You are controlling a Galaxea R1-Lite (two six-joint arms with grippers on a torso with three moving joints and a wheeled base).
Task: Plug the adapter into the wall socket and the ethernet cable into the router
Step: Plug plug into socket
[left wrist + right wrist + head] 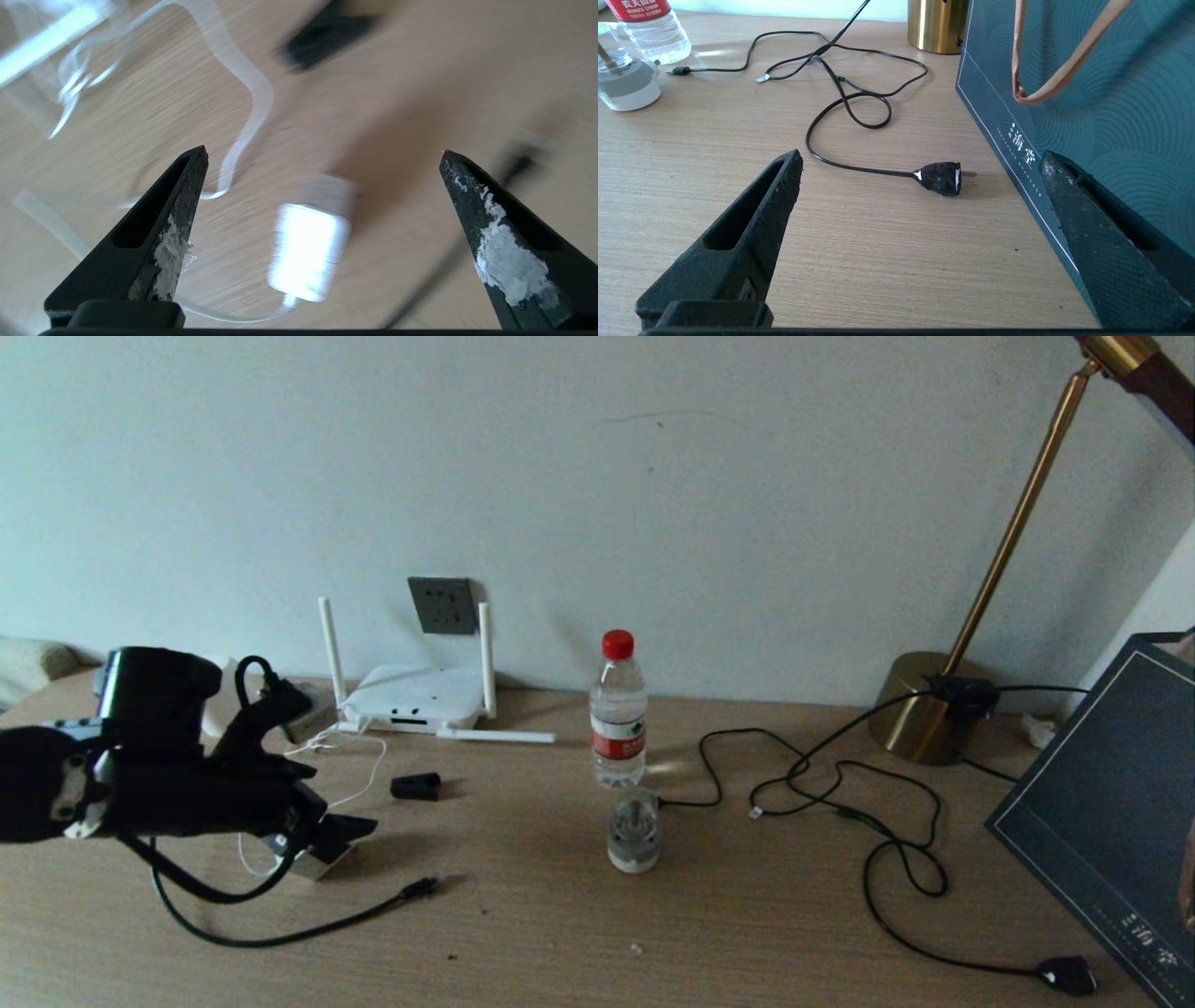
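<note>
Our left gripper [322, 154] hangs over the left part of the wooden table [747, 915], its fingers [168, 219] spread wide and holding nothing; between them, in the left wrist view, we see the adapter [308, 247] lying on the table below, untouched, with its thin white cord [252, 102] looping away. In the head view the adapter [317, 863] shows only partly beneath the gripper. The wall socket [442, 606] sits on the wall just above the router [415, 698], which rests at the table's rear edge. The ethernet cable [308, 926] curves along the table near the adapter, its connector end free and well apart from the router. Our right gripper [920, 154] is parked low over the right side, jaws wide apart and empty, facing a black plug [941, 178] beside a dark paper bag [1111, 93].
</note>
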